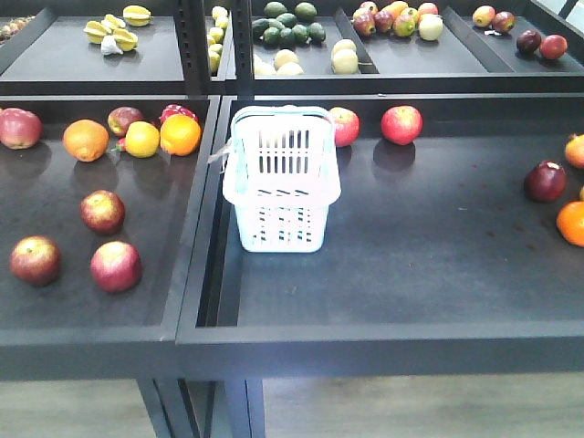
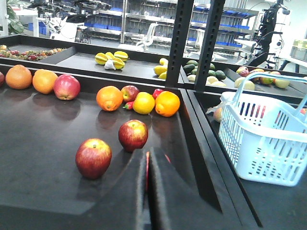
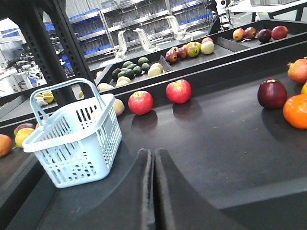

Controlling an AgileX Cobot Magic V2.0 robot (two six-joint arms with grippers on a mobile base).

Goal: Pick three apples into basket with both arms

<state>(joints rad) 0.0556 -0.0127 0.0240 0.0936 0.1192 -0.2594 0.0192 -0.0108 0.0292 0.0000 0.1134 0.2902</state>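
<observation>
My left pincer (image 2: 147, 160) and right pincer (image 3: 153, 155) are both pressed together, empty. Two apples (image 2: 93, 158) lie just ahead of the left; a red sliver (image 2: 146, 168) behind it may be a third. Nudged by shut tips, they would roll. The basket (image 3: 76, 139) stands upright on the bench (image 3: 216, 143), long axis front-to-back, mouth up; its raised handles (image 3: 67, 91) could block drops.
</observation>
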